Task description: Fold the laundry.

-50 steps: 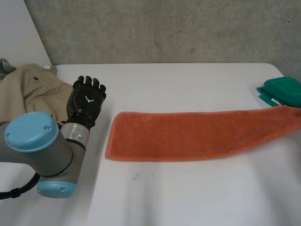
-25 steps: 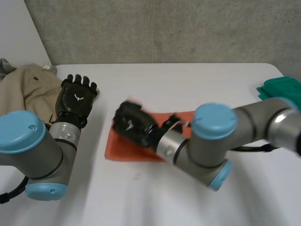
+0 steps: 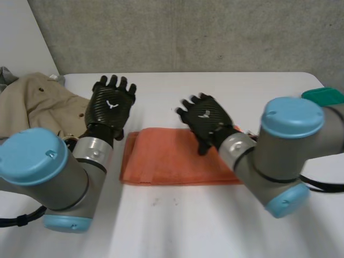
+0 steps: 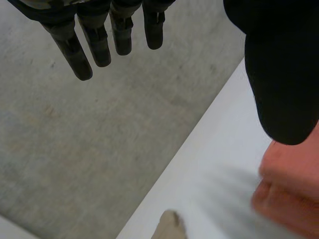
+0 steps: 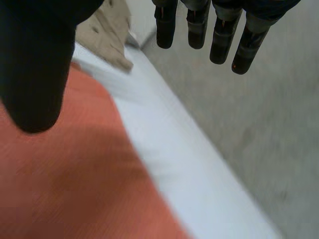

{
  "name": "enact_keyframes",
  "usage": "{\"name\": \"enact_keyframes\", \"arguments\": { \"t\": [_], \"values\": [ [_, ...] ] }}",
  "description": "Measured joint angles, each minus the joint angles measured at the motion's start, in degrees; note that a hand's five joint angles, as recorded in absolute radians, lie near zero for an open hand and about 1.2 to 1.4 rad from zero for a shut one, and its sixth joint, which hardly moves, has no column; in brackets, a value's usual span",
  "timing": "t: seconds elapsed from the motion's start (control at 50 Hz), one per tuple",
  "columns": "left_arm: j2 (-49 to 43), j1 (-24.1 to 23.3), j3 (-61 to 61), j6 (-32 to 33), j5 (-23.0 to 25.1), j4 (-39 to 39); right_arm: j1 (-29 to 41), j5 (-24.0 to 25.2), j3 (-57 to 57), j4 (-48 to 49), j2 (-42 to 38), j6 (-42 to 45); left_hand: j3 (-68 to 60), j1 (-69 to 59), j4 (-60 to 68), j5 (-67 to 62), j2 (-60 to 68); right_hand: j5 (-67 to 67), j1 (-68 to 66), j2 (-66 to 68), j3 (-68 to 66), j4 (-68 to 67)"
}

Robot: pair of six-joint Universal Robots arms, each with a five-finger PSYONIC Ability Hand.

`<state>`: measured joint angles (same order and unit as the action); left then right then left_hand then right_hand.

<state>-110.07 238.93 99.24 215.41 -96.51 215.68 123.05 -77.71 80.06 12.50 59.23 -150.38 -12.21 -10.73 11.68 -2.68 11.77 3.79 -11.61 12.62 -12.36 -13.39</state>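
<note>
The orange towel (image 3: 161, 158) lies flat on the white table (image 3: 215, 226), a little left of the middle of the frame in the head view, its long sides running across. A seam line near its lower edge, and two stacked orange layers in the left wrist view, show it is doubled over. The left hand (image 3: 110, 106) is in the upper left part of the frame, just off the towel's upper left corner, with nothing in it. In its own wrist view the fingers (image 4: 75, 52) are straight and spread and the thumb (image 4: 281, 74) stands well apart from them. The right hand (image 3: 207, 118) is near the centre of the frame, over the towel's upper right part, and I cannot tell whether it touches the cloth. Its wrist view shows straight fingers (image 5: 219, 35) and a thumb (image 5: 35, 64) held wide, gripping nothing, with the orange cloth beneath the palm. A beige garment (image 3: 37, 102) lies crumpled at the left edge of the frame, close beside the left arm. A green cloth (image 3: 322, 95) sits at the far right edge, behind the right arm and well apart from the towel. A grey concrete wall (image 3: 188, 32) fills the top of the frame.
</note>
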Motion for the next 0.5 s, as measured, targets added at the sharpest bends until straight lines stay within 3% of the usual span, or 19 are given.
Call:
{"name": "enact_keyframes", "arguments": {
  "t": [0.08, 0.18, 0.24, 0.28, 0.32, 0.36, 0.5],
  "values": [
    [-0.48, -2.39, -0.59, -1.39, 0.06, 0.00, -4.52, -1.05, 4.12, -5.85, 1.47, -4.20, 0.00, 0.00, 0.00, 0.00, 0.00, 0.00, 0.00, 0.00, 0.00, 0.00],
    [-1.66, -3.44, -0.76, -1.57, 0.09, -0.01, -10.15, -2.07, 8.52, -8.56, 0.89, -2.00, 0.00, 0.00, 0.00, 0.00, 0.00, 2.27, -2.18, 2.39, -2.63, -2.17],
    [-2.15, -3.42, -0.73, -1.51, 0.09, -0.03, -12.38, -2.73, 9.71, -8.55, 0.25, 0.50, 0.00, 0.00, 0.00, 0.00, 0.00, 15.18, -14.50, 17.85, -17.22, -16.17],
    [-2.39, -3.32, -0.66, -1.46, 0.09, -0.05, -13.69, -3.17, 10.15, -8.33, -0.29, 2.55, 0.00, 0.00, 0.00, 0.00, 0.00, 15.18, -14.50, 17.85, -17.22, -16.17],
    [-2.56, -3.17, -0.49, -1.41, 0.10, -0.07, -14.87, -3.54, 10.25, -8.01, -1.00, 5.18, 0.00, 0.00, 0.00, 0.00, 0.00, 44.64, -40.12, 50.28, -49.22, -48.08],
    [-2.53, -3.10, -0.31, -1.39, 0.10, -0.09, -15.44, -3.75, 9.99, -7.69, -1.48, 7.49, 0.00, 0.00, 0.00, 0.00, 0.00, 50.06, -40.88, 54.73, -54.94, -53.83],
    [-1.86, -2.88, 0.39, -1.36, 0.02, -0.54, -15.00, -3.98, 7.17, -6.53, -1.59, 12.62, 0.00, 0.00, 0.00, 0.00, 0.00, 51.01, -41.80, 54.82, -55.44, -54.71]
  ]
}}
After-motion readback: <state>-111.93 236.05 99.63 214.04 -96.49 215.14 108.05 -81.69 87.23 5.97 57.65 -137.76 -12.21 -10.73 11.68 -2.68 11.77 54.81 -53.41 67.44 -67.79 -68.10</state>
